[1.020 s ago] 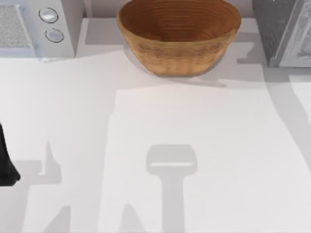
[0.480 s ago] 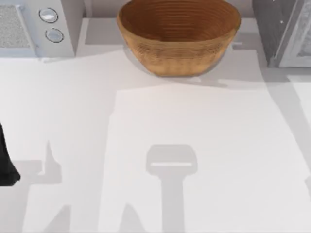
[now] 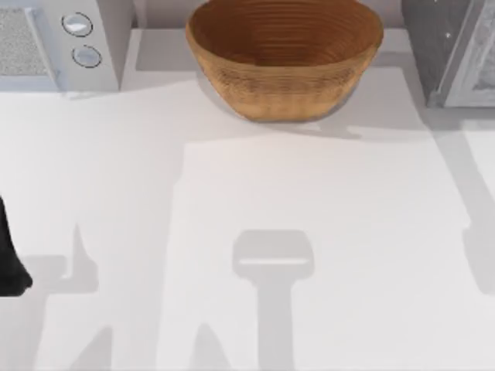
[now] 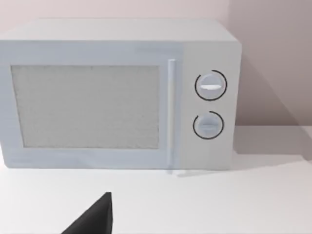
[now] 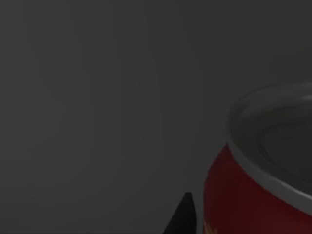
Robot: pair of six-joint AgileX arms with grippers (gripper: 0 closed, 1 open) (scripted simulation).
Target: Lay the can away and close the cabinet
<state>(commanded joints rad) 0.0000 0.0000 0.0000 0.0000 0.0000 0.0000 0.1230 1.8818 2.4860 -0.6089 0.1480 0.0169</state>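
In the right wrist view, a dark fingertip [image 5: 183,217] of the right gripper is seen just beside the can [image 5: 253,195], whose red side and silver rim are close to the camera against a dim grey surface; whether the fingers are apart, together or clamped on the can cannot be told. From above, the cabinet [image 3: 452,50] is seen at the far right corner of the table [image 3: 232,193], its lighter framed door panel angled toward the right edge. The bowl [image 3: 284,54] is placed far centre, a small gap from the cabinet. The microwave [image 3: 54,42], with 2 round knobs, is set at the far left. The left arm [image 3: 9,259] is parked at the left edge; in its wrist view 1 dark fingertip [image 4: 95,219] is seen over the table, facing the microwave, and its finger spacing cannot be told.
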